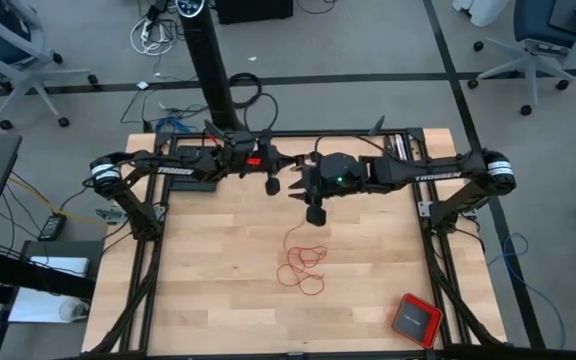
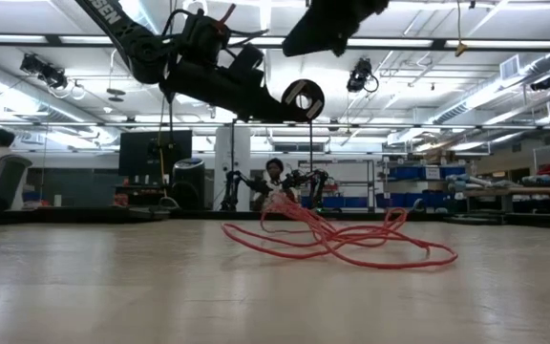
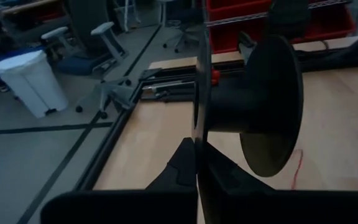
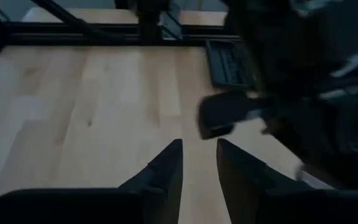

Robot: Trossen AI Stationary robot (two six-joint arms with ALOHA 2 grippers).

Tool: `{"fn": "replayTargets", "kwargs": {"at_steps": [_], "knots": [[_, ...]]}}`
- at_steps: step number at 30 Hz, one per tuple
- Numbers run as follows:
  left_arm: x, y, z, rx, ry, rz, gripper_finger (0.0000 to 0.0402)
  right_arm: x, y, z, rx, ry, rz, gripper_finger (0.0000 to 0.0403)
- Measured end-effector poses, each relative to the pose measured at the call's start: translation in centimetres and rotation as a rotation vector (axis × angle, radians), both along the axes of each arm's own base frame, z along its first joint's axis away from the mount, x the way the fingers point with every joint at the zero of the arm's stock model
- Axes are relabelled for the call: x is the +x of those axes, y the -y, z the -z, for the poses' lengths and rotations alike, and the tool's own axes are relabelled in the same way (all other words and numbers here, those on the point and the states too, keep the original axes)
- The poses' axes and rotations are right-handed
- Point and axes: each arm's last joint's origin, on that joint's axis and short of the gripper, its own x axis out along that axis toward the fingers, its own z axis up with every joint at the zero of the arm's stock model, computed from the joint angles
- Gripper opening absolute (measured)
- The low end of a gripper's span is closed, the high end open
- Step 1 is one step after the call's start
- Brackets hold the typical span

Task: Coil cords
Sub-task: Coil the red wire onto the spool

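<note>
Left gripper [image 3: 196, 163] clamping black spool [image 3: 253, 106], red cord [image 1: 301, 265] (loose) on table [image 1: 218, 270]

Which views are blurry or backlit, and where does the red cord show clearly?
High view: evenly lit, the cord thin but sharp on the table. Low view: ceiling lights backlight the arms into silhouettes; the cord is clear. Left wrist view: a dark spool looms close and soft. Right wrist view: blurred, the right end effector dark.
</note>
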Motion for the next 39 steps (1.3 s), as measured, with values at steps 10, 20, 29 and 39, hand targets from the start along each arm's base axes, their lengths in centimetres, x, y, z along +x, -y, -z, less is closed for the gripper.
{"fn": "replayTargets", "kwargs": {"at_steps": [10,20,29,39], "knots": [[-0.1,0.2,0.5,0.026,-0.055,0.069,0.0001,-4.1,0.6,-0.9,-0.136,-0.169,0.307,0.0094],[-0.4,0.5,0.2,0.003,-0.064,0.139,0.0001,-5.2,4.9,4.5,-0.103,-0.185,0.277,0.009],[-0.8,0.7,-1.0,0.017,-0.028,0.138,0.0001,-7.2,8.8,9.7,0.004,-0.02,0.185,0.0087],[-0.8,0.9,-1.1,-0.044,-0.018,0.122,0.0001,-7.1,8.7,9.9,0.019,0.085,0.12,0.0082]]}}
